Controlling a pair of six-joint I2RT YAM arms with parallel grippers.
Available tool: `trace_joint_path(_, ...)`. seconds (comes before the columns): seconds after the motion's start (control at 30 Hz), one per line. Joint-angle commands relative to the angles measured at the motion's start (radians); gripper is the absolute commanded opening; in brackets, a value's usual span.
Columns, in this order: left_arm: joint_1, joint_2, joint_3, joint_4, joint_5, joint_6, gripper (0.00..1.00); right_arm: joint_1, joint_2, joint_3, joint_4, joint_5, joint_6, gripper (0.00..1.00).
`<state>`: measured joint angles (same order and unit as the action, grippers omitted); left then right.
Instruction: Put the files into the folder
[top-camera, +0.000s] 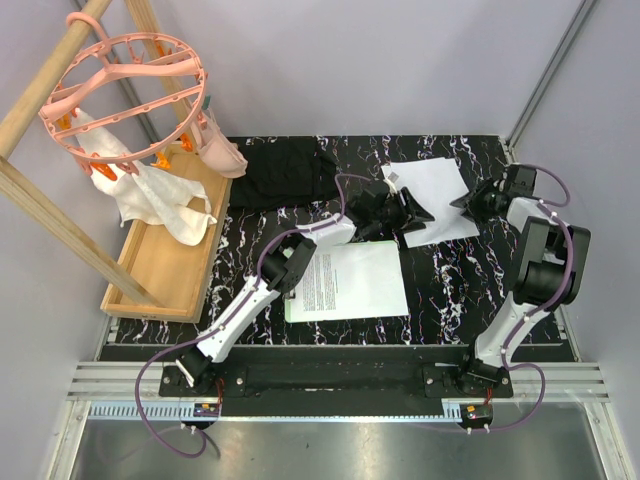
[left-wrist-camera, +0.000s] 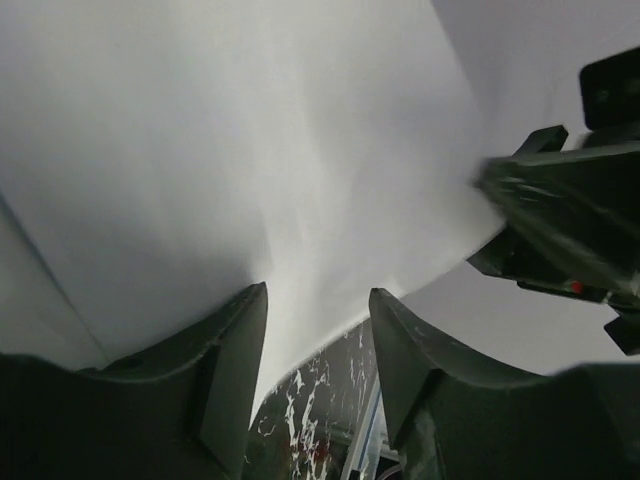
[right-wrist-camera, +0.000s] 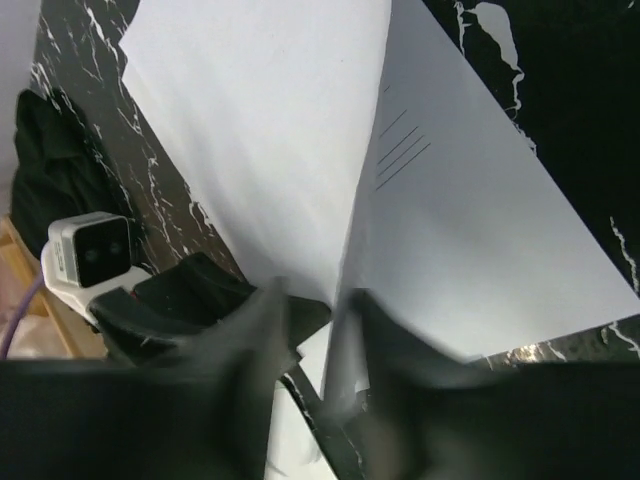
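On the desk (top-camera: 450, 290) the green folder (top-camera: 300, 315) lies near the arm bases with a printed sheet (top-camera: 350, 280) on it. The blank sheets (top-camera: 430, 180) sit further back, one tented up. My left gripper (left-wrist-camera: 318, 300) gapes around its edge, holding nothing. My right gripper (right-wrist-camera: 315, 310) looks nearly closed on it, but blur hides the pinch. If the arms pull against each other, I risk creasing or tearing it.

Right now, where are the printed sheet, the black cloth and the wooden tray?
printed sheet (top-camera: 347, 281): top view, middle of the page.
black cloth (top-camera: 285, 175): top view, centre of the crumpled pile.
wooden tray (top-camera: 165, 268): top view, bare floor below the white rag.
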<state>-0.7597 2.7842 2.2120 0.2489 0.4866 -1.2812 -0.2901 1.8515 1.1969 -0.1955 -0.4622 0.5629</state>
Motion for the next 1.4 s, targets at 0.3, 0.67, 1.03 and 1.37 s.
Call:
trace_joint_path(0.3,0.039,-0.672,-0.332,-0.197,0.095,0.358,0.7,0.022,-0.132,0.256,-0.143,-0.016,-0.146,0.0)
trace_joint_path(0.67,0.134,-1.38,-1.045,-0.338,0.052,0.585,0.71,0.357,-0.382,0.283,-0.269,-0.111,-0.092,0.0)
trace_joint_path(1.03,0.267,-1.79,-1.313,-0.542,-0.003,0.677,0.71,0.58,-0.578,0.141,-0.199,-0.357,0.031,0.0)
trace_joint_path(1.37,0.27,-1.835,-1.241,-0.643,-0.038,0.698,0.77,0.582,-0.716,-0.156,-0.242,-0.385,-0.222,0.0)
